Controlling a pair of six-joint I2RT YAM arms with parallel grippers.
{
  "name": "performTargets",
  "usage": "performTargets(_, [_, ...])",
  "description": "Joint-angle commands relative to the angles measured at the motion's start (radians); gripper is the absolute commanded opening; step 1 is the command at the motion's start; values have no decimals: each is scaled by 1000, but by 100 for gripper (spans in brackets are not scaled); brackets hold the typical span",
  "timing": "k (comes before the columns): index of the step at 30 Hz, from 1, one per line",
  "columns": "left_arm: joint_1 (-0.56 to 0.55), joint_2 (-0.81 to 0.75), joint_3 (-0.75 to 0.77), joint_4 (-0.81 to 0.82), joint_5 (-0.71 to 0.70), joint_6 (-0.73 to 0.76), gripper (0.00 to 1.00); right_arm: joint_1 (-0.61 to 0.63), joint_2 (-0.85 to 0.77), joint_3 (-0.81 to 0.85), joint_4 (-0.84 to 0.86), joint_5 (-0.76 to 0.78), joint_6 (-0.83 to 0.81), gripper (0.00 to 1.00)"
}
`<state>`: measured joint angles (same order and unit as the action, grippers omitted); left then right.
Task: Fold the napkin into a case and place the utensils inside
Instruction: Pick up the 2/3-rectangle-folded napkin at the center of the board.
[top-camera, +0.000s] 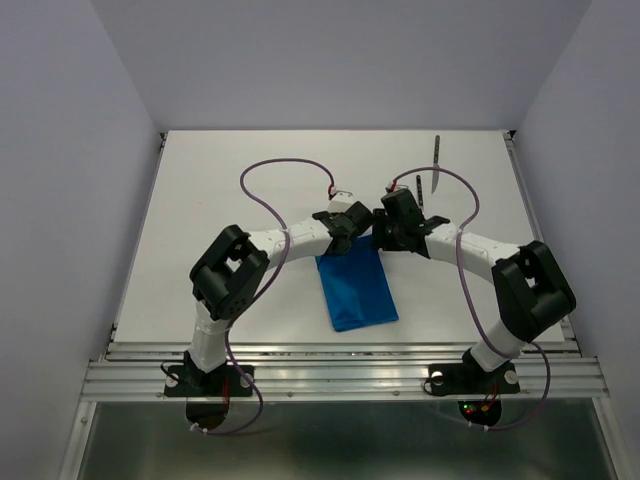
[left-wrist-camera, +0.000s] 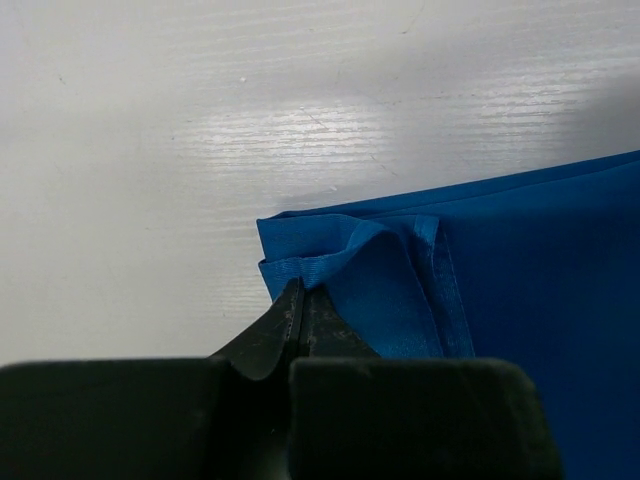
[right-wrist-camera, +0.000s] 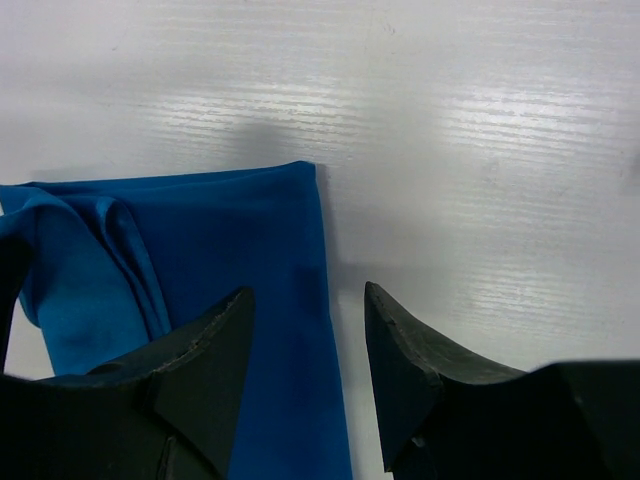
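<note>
Folding mid-way, utensils not yet loaded

Napkin (top-camera: 356, 289) lies flat as a folded blue rectangle on the white worktop (top-camera: 230, 180), centre of the top view, long axis running roughly 11 to 5 o'clock. It is partly folded; whether it counts as a finished case is unclear. The left wrist view shows layered hems at the corner, so there is at least one fold.

Left tool (left-wrist-camera: 301, 303) has its fingertips together, clamped on the napkin's far-left corner, with the cloth puckered up at the pinch. Right tool (right-wrist-camera: 308, 335) has its jaws apart and holds nothing. It hangs over the napkin's far-right edge, one finger above cloth and the other above bare worktop.

Utensils (top-camera: 437, 160) are two slim pieces at about 1 o'clock from the napkin, well apart from it and untouched. The right-hand one is a knife.

Judgement: early-to-middle stage. Left to do are more folding to close the pouch, then picking up and inserting both utensils.
</note>
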<state>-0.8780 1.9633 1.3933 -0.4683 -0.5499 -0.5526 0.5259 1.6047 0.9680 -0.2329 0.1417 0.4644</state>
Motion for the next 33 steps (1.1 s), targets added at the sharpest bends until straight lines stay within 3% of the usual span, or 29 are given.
performTargets(1, [-7,11,49,-10,-12,3,1,-26,41,52,33,-20,-38,54])
performTargets(14, [10,19,53,34,60,-1,0,-53,135,49,136,-129,-72,55])
performTargets(20, [20,5,27,63,96,-1,0,-73,156,37,179,-204,-59,49])
performTargets(27, [31,2,12,74,104,-3,0,-83,170,18,211,-234,-40,31])
performTargets(33, [36,2,4,77,100,-4,0,-83,164,8,216,-208,-29,33])
